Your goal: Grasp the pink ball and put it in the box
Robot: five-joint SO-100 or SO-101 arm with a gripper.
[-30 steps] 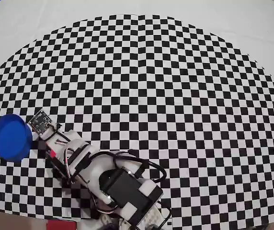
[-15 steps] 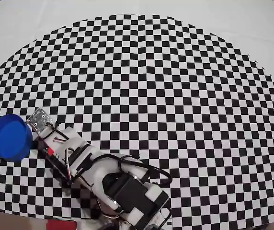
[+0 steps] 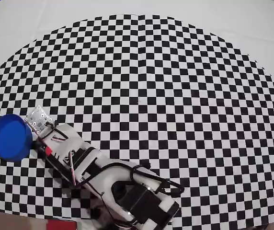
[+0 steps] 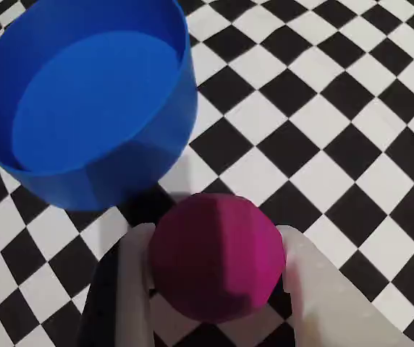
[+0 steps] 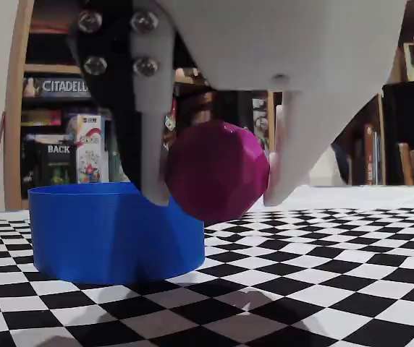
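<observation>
The pink ball [image 4: 218,256] is a magenta sphere held between my gripper's [image 4: 214,249] two white fingers. In the fixed view the ball [image 5: 218,172] hangs above the checkered cloth, just right of the box's rim. The box [image 4: 84,101] is a round bright-blue bowl, empty inside, up and left of the ball in the wrist view. It stands at the left in the fixed view [image 5: 113,231] and at the far left in the overhead view [image 3: 11,137], where the arm hides the ball.
A black-and-white checkered cloth [image 3: 175,96] covers the table. The arm's body [image 3: 113,177] lies along the near left part of it. Shelves with boxes and books [image 5: 55,137] stand behind the table in the fixed view.
</observation>
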